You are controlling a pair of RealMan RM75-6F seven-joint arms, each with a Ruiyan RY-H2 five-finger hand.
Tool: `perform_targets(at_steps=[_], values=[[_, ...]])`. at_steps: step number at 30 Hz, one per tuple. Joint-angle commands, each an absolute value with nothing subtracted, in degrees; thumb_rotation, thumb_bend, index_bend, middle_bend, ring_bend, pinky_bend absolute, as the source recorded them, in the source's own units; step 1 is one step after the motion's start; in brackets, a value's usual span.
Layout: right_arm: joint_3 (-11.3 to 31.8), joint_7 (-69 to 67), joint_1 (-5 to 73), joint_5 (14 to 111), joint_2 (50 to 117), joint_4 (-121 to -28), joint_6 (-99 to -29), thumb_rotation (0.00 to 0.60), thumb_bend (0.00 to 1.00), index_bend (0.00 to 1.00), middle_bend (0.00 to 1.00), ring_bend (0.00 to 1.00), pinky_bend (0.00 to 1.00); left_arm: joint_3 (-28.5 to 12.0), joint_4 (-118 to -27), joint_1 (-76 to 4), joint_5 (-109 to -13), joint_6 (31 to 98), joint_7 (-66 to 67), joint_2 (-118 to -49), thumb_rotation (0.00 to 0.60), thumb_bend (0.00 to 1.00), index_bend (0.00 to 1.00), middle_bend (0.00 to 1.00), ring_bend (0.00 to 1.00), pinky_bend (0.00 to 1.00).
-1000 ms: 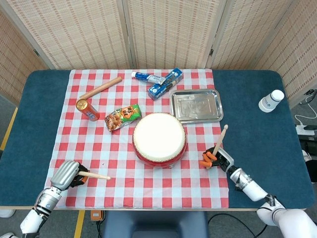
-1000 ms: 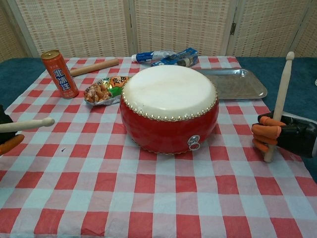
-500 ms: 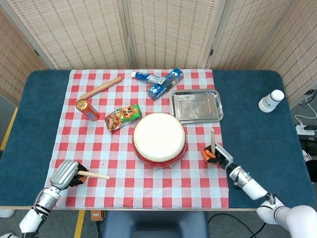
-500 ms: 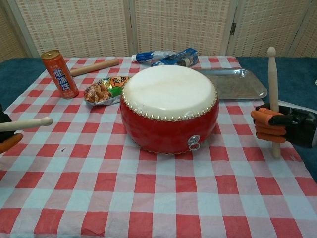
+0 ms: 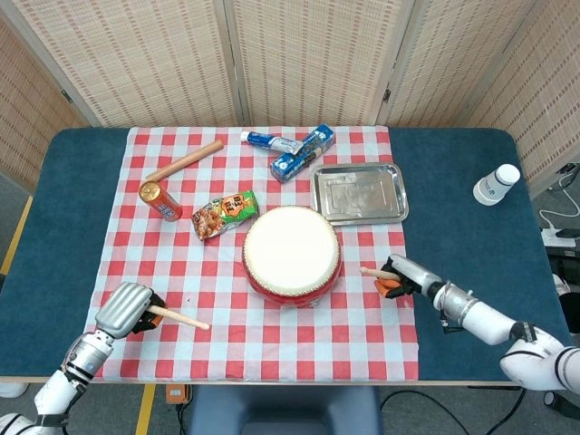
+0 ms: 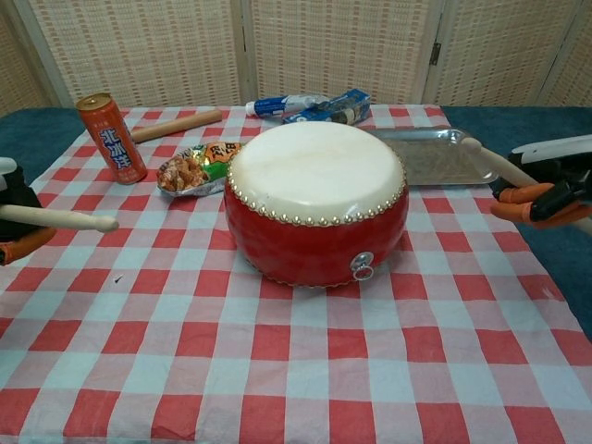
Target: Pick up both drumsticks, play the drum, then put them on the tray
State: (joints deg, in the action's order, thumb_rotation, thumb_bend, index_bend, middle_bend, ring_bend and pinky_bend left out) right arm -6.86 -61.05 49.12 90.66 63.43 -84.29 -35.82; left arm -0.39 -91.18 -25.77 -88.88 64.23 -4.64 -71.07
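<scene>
Red round drum with white skin [image 5: 292, 254] at frame centre on checked cloth. Left hand [image 5: 126, 310] lower left grips wooden drumstick [image 5: 178, 316]; right hand [image 5: 405, 276] right of drum grips second wooden drumstick [image 6: 493, 164], tip toward drum. Rectangular metal tray [image 5: 359, 193] above right of drum.

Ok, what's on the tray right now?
Nothing that shows: in the head view the tray is bare metal. Both drumsticks are off it, one in the left hand, one in the right hand. In the chest view the drum hides its near-left corner.
</scene>
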Motion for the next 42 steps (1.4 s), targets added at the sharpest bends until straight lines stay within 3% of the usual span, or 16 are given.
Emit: perform_targets(at_steps=[1, 4, 8, 20, 27, 30, 35, 42], values=[[-5.5, -36.5, 60.6, 80.6, 49.5, -96.5, -17.7, 0.600, 0.69, 1.00, 1.00, 1.00, 1.00, -1.2, -92.4, -26.6, -88.5, 63.7, -3.7, -70.3, 0.600, 0.57, 1.00, 1.00, 1.00, 1.00], [-6.0, -27.6, 63.9, 74.3, 47.2, -98.1, -14.7, 0.600, 0.69, 1.00, 1.00, 1.00, 1.00, -2.0, -93.6, -27.4, -88.0, 63.2, -3.0, -69.6, 0.600, 0.57, 1.00, 1.00, 1.00, 1.00], [-8.2, -18.3, 67.7, 65.4, 46.0, -99.3, -16.2, 0.600, 0.69, 1.00, 1.00, 1.00, 1.00, -3.2, -95.2, -28.9, -86.8, 61.7, -2.1, -69.0, 0.600, 0.57, 1.00, 1.00, 1.00, 1.00], [-20.3, 10.6, 82.0, 30.2, 54.7, -100.8, -33.1, 0.600, 0.69, 1.00, 1.00, 1.00, 1.00, -7.5, -97.9, -34.9, -80.2, 55.6, 5.7, -69.3, 0.600, 0.57, 1.00, 1.00, 1.00, 1.00], [-22.0, 19.9, 89.8, 11.0, 63.4, -97.1, -34.8, 0.600, 0.69, 1.00, 1.00, 1.00, 1.00, -12.4, -97.3, -41.5, -63.8, 48.6, 16.8, -70.1, 0.600, 0.57, 1.00, 1.00, 1.00, 1.00], [-21.5, 21.2, 91.7, 6.3, 66.4, -94.2, -33.4, 0.600, 0.69, 1.00, 1.00, 1.00, 1.00, -14.8, -96.8, -43.6, -55.9, 48.7, 18.6, -70.6, 0.600, 0.57, 1.00, 1.00, 1.00, 1.00], [-19.9, 21.8, 93.7, 1.7, 69.9, -89.5, -30.2, 0.600, 0.69, 1.00, 1.00, 1.00, 1.00, -15.2, -97.0, -47.1, -46.4, 48.9, 24.3, -70.1, 0.600, 0.57, 1.00, 1.00, 1.00, 1.00], [-20.9, 24.0, 98.9, -4.9, 73.9, -85.7, -27.7, 0.600, 0.69, 1.00, 1.00, 1.00, 1.00, -14.9, -96.1, -52.5, -37.3, 52.8, 31.6, -73.8, 0.600, 0.57, 1.00, 1.00, 1.00, 1.00]])
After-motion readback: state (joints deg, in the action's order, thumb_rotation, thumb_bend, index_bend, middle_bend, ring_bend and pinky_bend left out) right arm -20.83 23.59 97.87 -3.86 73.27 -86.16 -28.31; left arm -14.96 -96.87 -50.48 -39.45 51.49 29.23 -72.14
